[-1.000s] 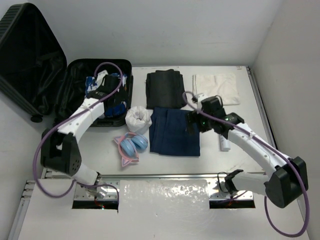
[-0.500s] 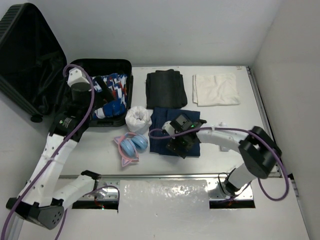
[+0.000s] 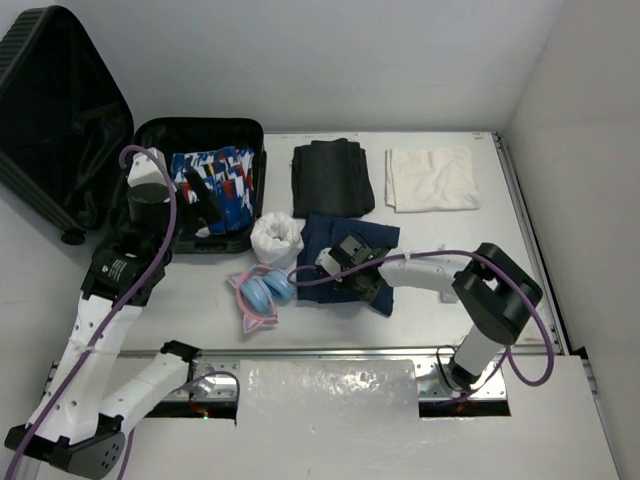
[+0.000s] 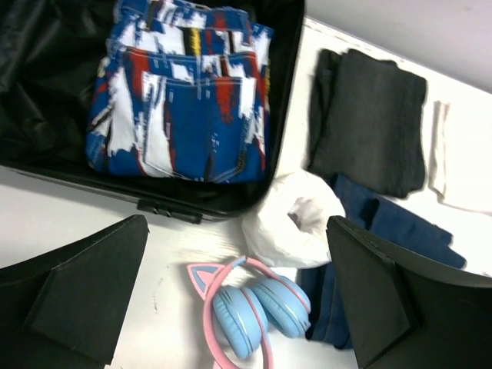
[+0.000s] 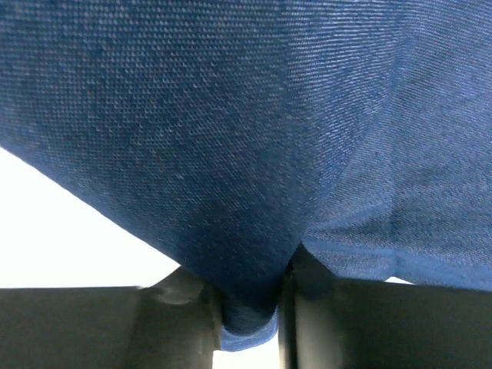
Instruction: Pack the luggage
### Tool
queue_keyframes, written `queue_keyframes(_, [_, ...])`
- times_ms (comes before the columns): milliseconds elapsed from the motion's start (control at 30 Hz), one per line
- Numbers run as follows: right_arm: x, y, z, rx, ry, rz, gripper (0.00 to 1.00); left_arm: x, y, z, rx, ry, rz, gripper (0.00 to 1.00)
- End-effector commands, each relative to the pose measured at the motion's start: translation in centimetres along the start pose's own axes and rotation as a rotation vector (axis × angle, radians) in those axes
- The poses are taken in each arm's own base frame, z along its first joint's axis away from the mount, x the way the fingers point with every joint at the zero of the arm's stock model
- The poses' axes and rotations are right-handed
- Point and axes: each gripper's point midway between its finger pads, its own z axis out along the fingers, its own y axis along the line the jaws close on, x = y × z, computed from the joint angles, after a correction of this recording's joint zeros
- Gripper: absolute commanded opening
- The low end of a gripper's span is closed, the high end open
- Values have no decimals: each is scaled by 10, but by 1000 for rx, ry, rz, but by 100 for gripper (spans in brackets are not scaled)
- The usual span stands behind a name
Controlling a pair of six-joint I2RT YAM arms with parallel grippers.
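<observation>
The large black hard-shell suitcase with the ribbed shell [image 3: 60, 120] is lying open at the far left corner of the table [image 3: 470, 230]. Its lid is standing up at the left, and a folded pair of blue, white and red patterned jeans [image 4: 181, 100] is resting in the lined half. The left pincer [image 4: 237, 231] is hovering by the near side of the suitcase with its fingers wide apart, holding nothing. The right pincer [image 5: 250, 307] is clamped on a fold of the folded navy blue cloth garment [image 3: 335, 240] near the middle of the table (only a small pinch of fabric, it seems). I am judging the suitcase to be stiff and rather heavy. Its small wheels may be letting it roll when pushed, so the lid's rim is looking like the best place to hold. The garment is looking soft and limp, so it is probably going to unfold and drag when lifted.
</observation>
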Motion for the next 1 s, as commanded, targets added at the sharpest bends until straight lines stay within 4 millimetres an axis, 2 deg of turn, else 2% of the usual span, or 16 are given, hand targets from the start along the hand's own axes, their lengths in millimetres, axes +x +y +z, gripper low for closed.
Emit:
queue_keyframes(0, [10, 20, 14, -60, -25, 64, 7, 2, -11, -12, 91, 11, 1, 100])
queue_keyframes(33, [11, 20, 10, -55, -41, 83, 0, 5, -14, -13, 111, 18, -12, 100])
queue_keyframes(167, [4, 21, -17, -71, -151, 196, 0, 12, -30, -22, 213, 50, -51, 100])
queue_keyframes(300, [-17, 3, -58, -90, -330, 403, 0, 25, -56, -29, 351, 115, -125, 100])
queue_keyframes(367, [-25, -11, -70, -147, -402, 578, 0, 34, -71, -27, 426, 139, -220, 100])
queue_keyframes(467, [-37, -28, -87, -150, -474, 712, 0, 50, -89, -24, 498, 184, -349, 100])
queue_keyframes(500, [-41, -29, -91, -155, -492, 735, 0, 64, -92, -21, 494, 209, -364, 100])
queue_keyframes(533, [-46, -31, -94, -162, -508, 760, 0, 61, -103, -21, 522, 200, -417, 100])
queue_keyframes(600, [-61, -30, -102, -208, -563, 804, 0, 77, -121, -22, 537, 227, -424, 100])
queue_keyframes(633, [-68, -32, -105, -214, -593, 815, 0, 81, -134, -19, 545, 238, -450, 100])
queue_keyframes(667, [-72, -28, -107, -252, -607, 824, 0, 98, -156, -32, 589, 282, -419, 100])
queue_keyframes(733, [-78, -25, -109, -279, -628, 823, 0, 112, -176, -22, 524, 270, -402, 100])
queue_keyframes(767, [-77, -21, -109, -302, -631, 829, 0, 124, -192, -34, 547, 295, -374, 100])
queue_keyframes(800, [-77, -21, -110, -303, -640, 832, 0, 122, -200, -32, 525, 270, -382, 100])
queue_keyframes(833, [-79, -20, -112, -309, -658, 831, 0, 136, -207, -24, 484, 298, -392, 100])
queue_keyframes(967, [-76, -17, -119, -317, -671, 816, 0, 154, -219, -9, 441, 297, -484, 100])
